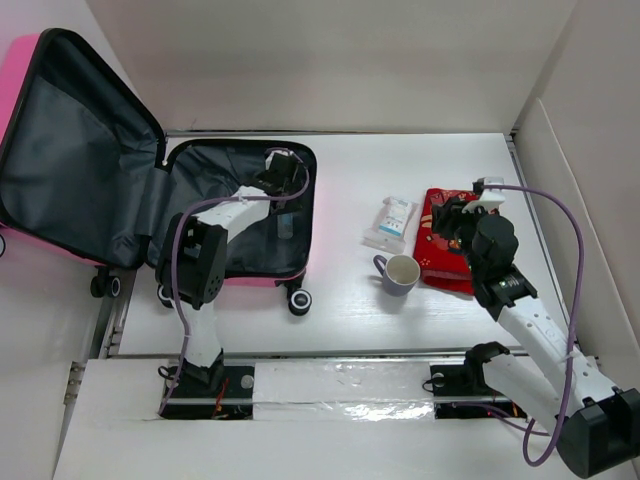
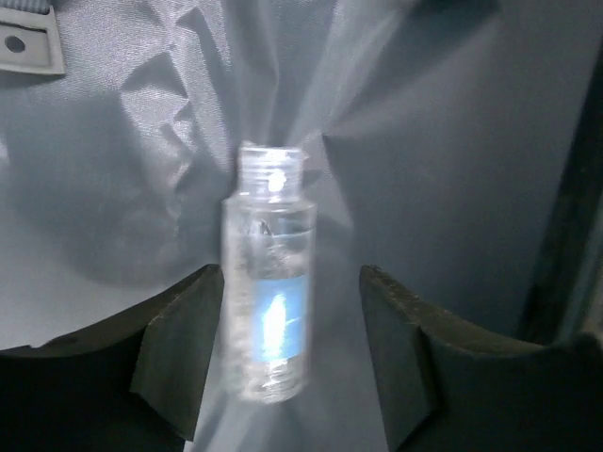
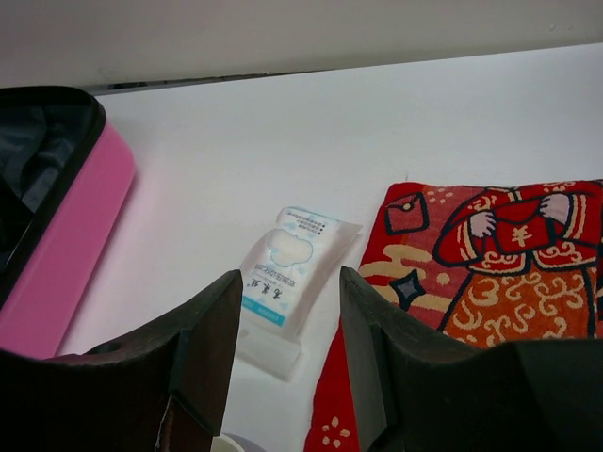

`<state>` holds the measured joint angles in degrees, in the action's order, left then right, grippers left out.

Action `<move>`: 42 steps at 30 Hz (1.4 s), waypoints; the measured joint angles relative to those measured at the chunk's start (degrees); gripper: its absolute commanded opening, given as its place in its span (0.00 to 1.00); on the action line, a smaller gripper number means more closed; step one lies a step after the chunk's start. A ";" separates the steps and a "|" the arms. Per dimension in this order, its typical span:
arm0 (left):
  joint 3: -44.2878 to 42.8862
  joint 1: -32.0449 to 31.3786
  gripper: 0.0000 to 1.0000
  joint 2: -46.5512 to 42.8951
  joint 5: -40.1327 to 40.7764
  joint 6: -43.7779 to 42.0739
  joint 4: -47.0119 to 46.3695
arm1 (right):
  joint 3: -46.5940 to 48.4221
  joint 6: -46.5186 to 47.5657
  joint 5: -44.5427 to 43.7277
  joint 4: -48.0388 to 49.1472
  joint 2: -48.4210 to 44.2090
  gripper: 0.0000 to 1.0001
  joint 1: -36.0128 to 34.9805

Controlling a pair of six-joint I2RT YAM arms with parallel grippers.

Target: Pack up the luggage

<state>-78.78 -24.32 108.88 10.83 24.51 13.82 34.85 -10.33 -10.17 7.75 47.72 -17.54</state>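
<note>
The luggage lies open at the left, a pink hard shell with dark grey lining, and its pink side shows in the right wrist view. My left gripper reaches into the lower half. A small clear bottle with a blue label sits blurred between the open jaws of the left gripper, close to the left finger and apart from the right one. The bottle shows pale against the lining. My right gripper hovers open and empty over the table.
A white and blue wipes packet lies right of the suitcase. Beside it is a red patterned towel. A purple mug stands in front of them. White walls enclose the table.
</note>
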 measured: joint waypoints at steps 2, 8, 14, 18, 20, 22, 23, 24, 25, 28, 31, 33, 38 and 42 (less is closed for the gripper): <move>0.70 0.02 0.61 0.00 0.09 0.07 -1.20 | -0.02 0.00 0.04 0.00 0.11 0.52 0.00; 2.91 -0.94 0.61 -1.22 2.34 0.72 -2.10 | 0.00 0.28 0.11 0.02 0.13 0.18 0.00; 9.88 -3.26 0.43 -15.56 0.31 1.38 -6.99 | 0.00 0.26 0.15 0.17 0.72 0.00 0.00; 12.79 -5.05 0.33 -26.86 -3.50 1.05 -13.31 | 0.00 0.24 0.13 0.13 1.81 0.03 0.00; 11.67 -7.39 0.34 -28.41 -3.85 0.26 -16.17 | 0.00 0.20 0.00 0.00 2.21 0.06 0.00; 7.91 -11.43 0.37 -25.75 -3.52 -0.92 -16.52 | 0.00 0.24 -0.81 -0.35 1.92 0.08 0.00; 5.53 -13.42 0.40 -23.52 -3.67 -1.49 -16.57 | 0.00 0.20 -1.29 -0.52 1.38 0.09 0.00; 2.84 -15.37 0.41 -20.41 -4.07 -2.03 -16.83 | -0.04 0.17 -1.86 -0.81 0.52 0.10 0.00; 0.42 -16.79 0.42 -17.00 -4.87 -2.47 -17.05 | -0.13 0.13 -2.36 -0.92 -0.55 0.11 0.00; -5.07 -20.06 0.46 -7.30 -7.65 -3.52 -16.61 | -0.76 0.00 -3.89 -0.26 -5.11 0.20 0.00; -10.84 -21.46 0.50 2.43 -9.94 -4.63 -14.93 | -1.62 -0.28 -5.22 0.61 -8.70 0.29 0.00; -14.69 -22.18 0.53 7.82 -10.75 -5.22 -13.40 | -1.81 -0.28 -5.97 0.72 -9.68 0.31 0.00; -23.91 -23.15 0.57 17.29 -9.86 -6.45 -9.18 | -2.12 -0.44 -6.43 0.87 -9.68 0.31 0.00; -30.34 -23.63 0.58 22.25 -6.82 -7.74 -7.15 | -2.12 -0.46 -6.38 0.85 -8.74 0.31 0.00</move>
<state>-109.12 -47.94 131.13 4.01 16.78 6.68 32.73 -10.79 -16.56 8.60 38.98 -17.54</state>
